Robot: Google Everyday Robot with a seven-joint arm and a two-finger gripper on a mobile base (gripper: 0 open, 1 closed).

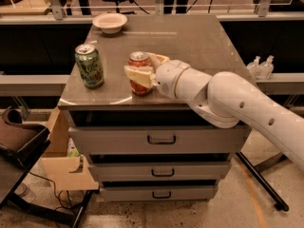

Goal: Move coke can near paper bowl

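The gripper (140, 65) sits at the front centre of the cabinet top (199, 42), fingers closing around the upright coke can (139, 86). The paper bowl (109, 22) stands well apart at the rear-left corner. A green can (89, 65) stands near the coke can.

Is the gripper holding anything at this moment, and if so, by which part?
The gripper is not holding anything yet; it is still closing around the coke can, its fingers on opposite sides of the can's body at mid-height; the can stands on the cabinet top.
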